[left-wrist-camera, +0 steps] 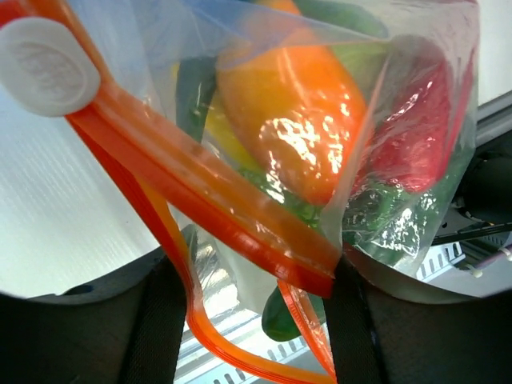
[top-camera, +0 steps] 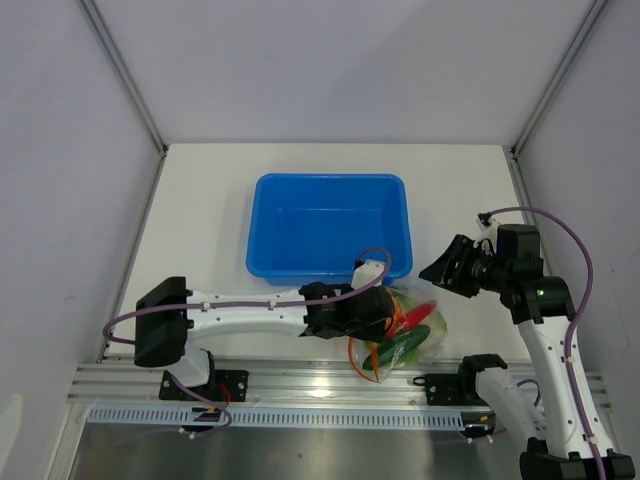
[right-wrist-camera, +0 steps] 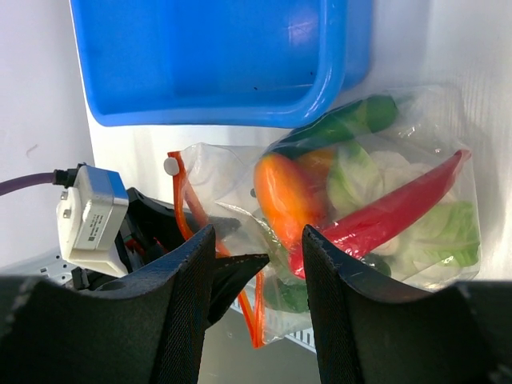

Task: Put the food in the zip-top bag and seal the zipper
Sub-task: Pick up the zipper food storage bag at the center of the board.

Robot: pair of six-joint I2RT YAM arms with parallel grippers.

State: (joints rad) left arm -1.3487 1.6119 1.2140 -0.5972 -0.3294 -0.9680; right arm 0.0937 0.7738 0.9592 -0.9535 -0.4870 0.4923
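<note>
The zip-top bag (top-camera: 408,335) lies at the table's near edge, just in front of the blue tub. It holds the food: a red chili (right-wrist-camera: 400,210), an orange fruit (right-wrist-camera: 284,196), a dark green cucumber (right-wrist-camera: 344,124) and pale green and white pieces. In the left wrist view the bag (left-wrist-camera: 400,200) fills the frame. Its orange-red zipper (left-wrist-camera: 200,200) gapes in two strands, with a white slider (left-wrist-camera: 44,68) at one end. My left gripper (left-wrist-camera: 256,268) is open, and both strands run between its fingers. My right gripper (top-camera: 442,272) is open and empty, raised to the right of the bag.
The blue tub (top-camera: 330,181) stands behind the bag and looks empty. A metal rail (top-camera: 300,380) runs along the near edge, and the bag's mouth hangs over it. White walls stand on three sides.
</note>
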